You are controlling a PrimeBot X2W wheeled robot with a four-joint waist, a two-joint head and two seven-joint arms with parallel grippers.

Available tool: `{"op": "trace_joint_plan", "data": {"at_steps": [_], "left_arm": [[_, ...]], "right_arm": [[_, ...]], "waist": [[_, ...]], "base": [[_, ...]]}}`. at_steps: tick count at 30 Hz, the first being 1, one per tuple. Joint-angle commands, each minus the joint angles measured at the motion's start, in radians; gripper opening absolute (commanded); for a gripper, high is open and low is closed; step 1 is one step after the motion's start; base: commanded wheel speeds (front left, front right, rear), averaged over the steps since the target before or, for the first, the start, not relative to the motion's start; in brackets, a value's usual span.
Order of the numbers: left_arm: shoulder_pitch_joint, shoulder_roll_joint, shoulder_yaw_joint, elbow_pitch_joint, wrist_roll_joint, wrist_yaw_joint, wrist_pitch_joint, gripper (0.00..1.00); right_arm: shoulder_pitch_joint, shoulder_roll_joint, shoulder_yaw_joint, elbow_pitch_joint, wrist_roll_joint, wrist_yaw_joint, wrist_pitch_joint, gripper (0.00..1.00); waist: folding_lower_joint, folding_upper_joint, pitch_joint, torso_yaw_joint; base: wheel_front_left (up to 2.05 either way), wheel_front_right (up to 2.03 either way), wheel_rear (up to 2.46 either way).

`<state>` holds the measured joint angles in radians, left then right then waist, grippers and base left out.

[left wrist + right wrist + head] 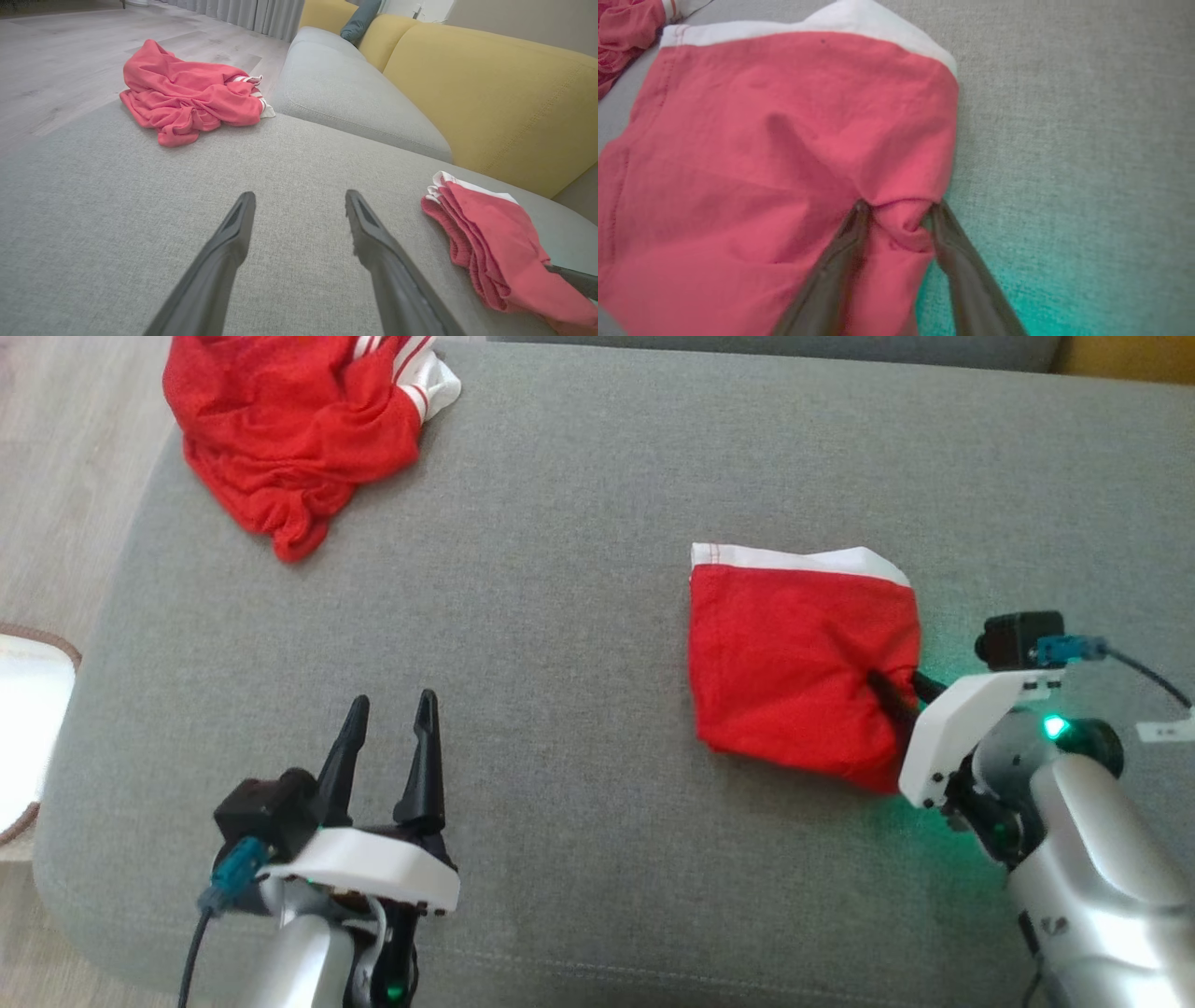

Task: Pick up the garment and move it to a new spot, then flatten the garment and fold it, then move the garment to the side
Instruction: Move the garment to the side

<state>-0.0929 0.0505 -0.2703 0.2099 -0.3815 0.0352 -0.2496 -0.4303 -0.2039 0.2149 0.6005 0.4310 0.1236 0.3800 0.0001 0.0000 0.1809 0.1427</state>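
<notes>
A folded red garment (pixel 794 663) with a white band along its far edge lies on the right part of the grey sofa cushion (pixel 579 616). My right gripper (pixel 896 683) is shut on the folded garment at its near right edge. In the right wrist view the red cloth (pixel 784 140) bunches between the two fingers of that gripper (pixel 899 210). My left gripper (pixel 392 705) stands open above bare cushion at the lower left, well apart from the garment. From the left wrist, its open fingers (pixel 299 198) frame grey fabric, with the folded garment (pixel 490 233) to their right.
A second, crumpled red garment (pixel 289 429) with white stripes sits at the cushion's far left corner. The yellow sofa back (pixel 490 93) rises beyond the cushion. Wooden floor (pixel 56 476) and a pale round object with a brown rim (pixel 28 728) lie off the left edge.
</notes>
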Motion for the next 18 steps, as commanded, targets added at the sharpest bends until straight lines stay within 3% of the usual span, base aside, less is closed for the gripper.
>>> {"op": "trace_joint_plan", "data": {"at_steps": [1,2,10,18], "left_arm": [[-0.04,0.0,0.036,-0.034,-0.001,0.004,-0.012,1.0],[-0.042,0.0,0.036,-0.034,-0.001,0.005,-0.012,1.0],[-0.043,0.0,0.049,-0.043,0.022,0.002,-0.012,1.0],[-0.073,0.0,0.06,-0.066,0.058,-0.01,-0.012,1.0]], "right_arm": [[-0.037,-0.011,0.021,-0.019,0.008,0.007,-0.006,0.23],[-0.045,-0.016,0.025,-0.013,0.01,0.007,-0.016,0.0],[-0.118,-0.067,0.044,0.007,-0.028,0.007,-0.095,0.0],[-0.211,-0.088,0.037,-0.021,-0.073,0.007,-0.104,0.0]], "waist": [[-0.0001,0.0,0.003,0.0],[-0.0001,0.0,0.005,-0.001],[-0.0001,0.0,0.025,-0.056],[-0.0001,0.0,0.09,-0.244]], "base": [[0.0,0.0,0.0],[0.0,0.0,0.0],[0.0,0.0,0.0],[0.0,0.0,0.0]]}}
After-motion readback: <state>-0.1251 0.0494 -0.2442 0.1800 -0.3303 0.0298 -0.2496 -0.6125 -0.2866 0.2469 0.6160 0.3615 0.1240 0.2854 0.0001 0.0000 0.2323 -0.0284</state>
